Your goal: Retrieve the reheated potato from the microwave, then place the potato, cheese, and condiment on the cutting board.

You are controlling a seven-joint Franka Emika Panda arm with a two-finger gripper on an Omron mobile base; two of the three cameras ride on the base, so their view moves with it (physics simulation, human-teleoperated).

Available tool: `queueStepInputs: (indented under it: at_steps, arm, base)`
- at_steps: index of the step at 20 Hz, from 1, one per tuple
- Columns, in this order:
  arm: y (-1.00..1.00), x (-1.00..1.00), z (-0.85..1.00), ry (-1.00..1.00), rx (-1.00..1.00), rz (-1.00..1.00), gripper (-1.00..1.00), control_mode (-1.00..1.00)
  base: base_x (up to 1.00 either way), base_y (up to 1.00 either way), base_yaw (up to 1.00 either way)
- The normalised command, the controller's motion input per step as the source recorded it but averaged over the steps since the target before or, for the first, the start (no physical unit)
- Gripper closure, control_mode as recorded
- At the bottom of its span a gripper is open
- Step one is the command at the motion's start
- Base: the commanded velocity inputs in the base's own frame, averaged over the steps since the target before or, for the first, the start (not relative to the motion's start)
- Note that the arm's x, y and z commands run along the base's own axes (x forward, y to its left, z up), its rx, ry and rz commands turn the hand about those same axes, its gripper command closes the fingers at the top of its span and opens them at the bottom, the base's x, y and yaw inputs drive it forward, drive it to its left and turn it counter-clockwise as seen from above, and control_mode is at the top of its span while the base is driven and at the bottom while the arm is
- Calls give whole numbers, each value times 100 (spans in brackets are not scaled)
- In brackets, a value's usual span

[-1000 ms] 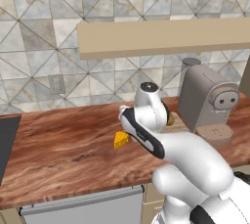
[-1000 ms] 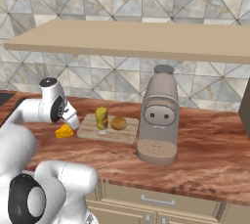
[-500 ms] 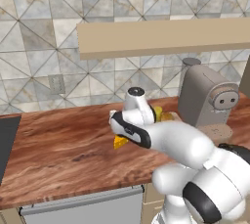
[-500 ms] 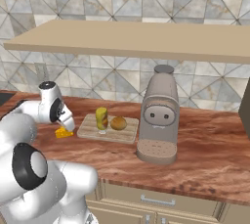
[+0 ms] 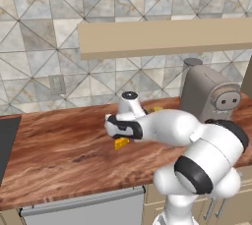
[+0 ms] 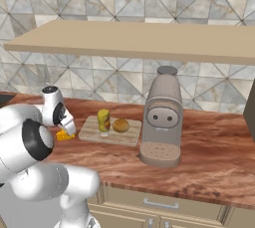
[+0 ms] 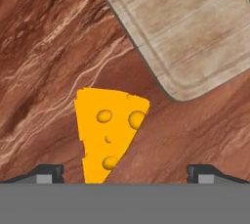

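The cheese [image 7: 108,129], a yellow-orange wedge with holes, lies on the brown counter just off the cutting board's corner [image 7: 185,27]. My gripper [image 7: 125,172] hangs over it, open, with the fingertips [image 7: 49,172] wide apart and the wedge's narrow end reaching between them. From the right base view, the cheese [image 6: 63,135] sits left of the cutting board [image 6: 92,131], under my gripper [image 6: 67,129]. On the board stand the condiment [image 6: 103,121] and the potato [image 6: 120,125]. In the left base view the cheese [image 5: 121,143] peeks out below the hand.
A tall beige coffee machine [image 6: 162,117] stands right of the board. A long wooden shelf [image 6: 149,40] runs above the counter. A dark appliance edge [image 5: 7,143] shows at the counter's far left. Bare wood counter [image 5: 64,145] stretches left of the cheese.
The hand has swung a little to the left and settled over the cheese. The cheese, bottle and potato have stayed where they were.
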Motion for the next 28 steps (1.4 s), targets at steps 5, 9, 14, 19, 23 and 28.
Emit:
queueStepInputs:
  at_steps: [5, 9, 14, 19, 23, 28]
  arm:
    - [0, 27, -40, 1, 0, 0, -100, -100]
    - [6, 21, -21, 1, 0, -1, -100, -100]
    - [8, 15, -18, 3, 0, -2, -100, -100]
    - [8, 7, -21, 8, -1, -5, -100, -100]
    - [1, -1, -20, 9, -6, -4, 100, -100]
    - [-4, -6, 0, 1, 0, 0, 100, -100]
  base:
    - [0, 0, 0]
    - [0, 0, 0]
    - [0, 0, 0]
    - [0, 0, 0]
    - [0, 0, 0]
    - [0, 0, 0]
